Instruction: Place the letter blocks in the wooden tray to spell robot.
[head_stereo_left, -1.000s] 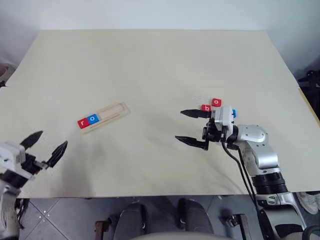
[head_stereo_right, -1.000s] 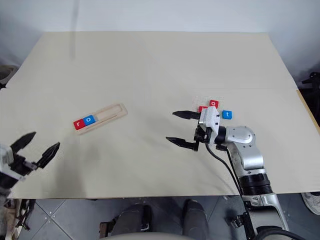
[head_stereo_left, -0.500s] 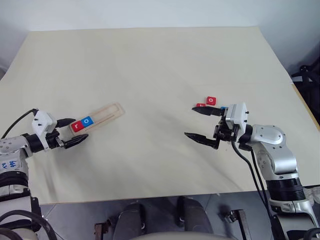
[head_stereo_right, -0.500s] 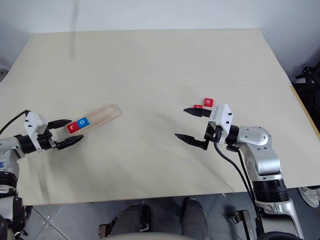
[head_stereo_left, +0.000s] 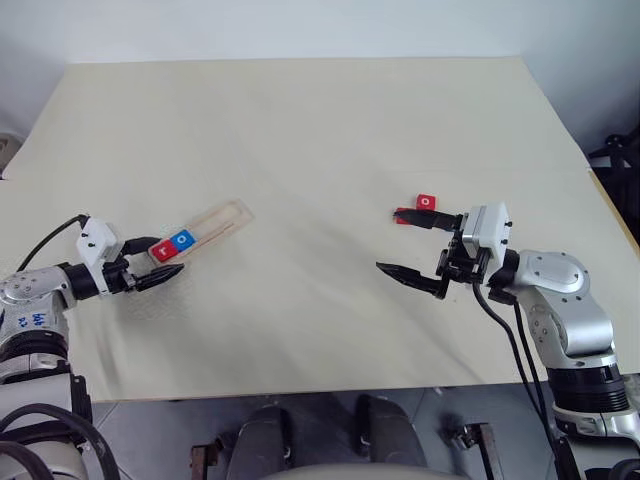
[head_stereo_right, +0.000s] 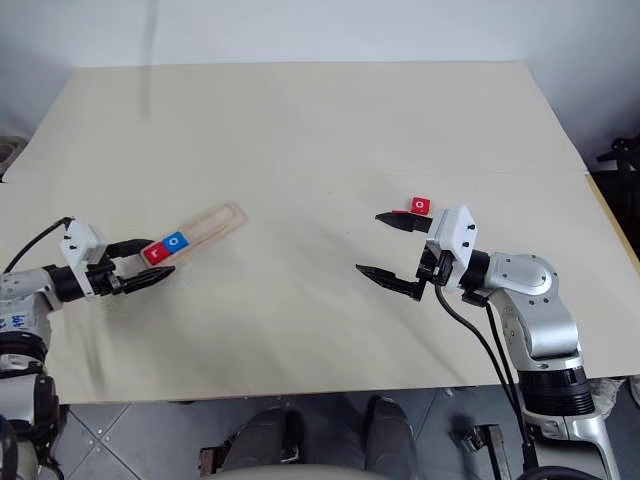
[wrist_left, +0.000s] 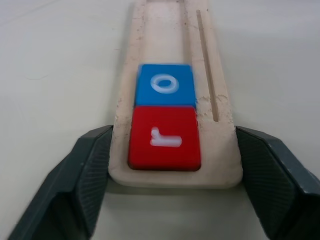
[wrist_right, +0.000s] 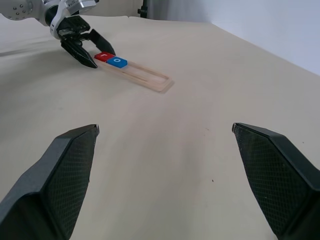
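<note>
The wooden tray (head_stereo_left: 218, 224) lies slanted at the table's left. A red r block (wrist_left: 164, 138) and a blue o block (wrist_left: 165, 85) fill its near end. My left gripper (head_stereo_left: 153, 261) straddles that end, its fingers (wrist_left: 90, 170) against both long sides of the tray. At the right, a red o block (head_stereo_left: 426, 201) lies on the table. Next to it is another red block (head_stereo_left: 402, 214), partly hidden by a finger. My right gripper (head_stereo_left: 408, 246) hovers level just in front of them, open and holding nothing.
The table (head_stereo_left: 300, 130) is a wide pale surface with bare room between the tray and the right-hand blocks. Its front edge runs just below both arms. The right arm's cable (head_stereo_left: 500, 330) runs back along the arm over that front edge.
My left gripper came forward from the table's near left edge to the tray's end and closed onto its sides. The right gripper drifted slightly right, still open.
</note>
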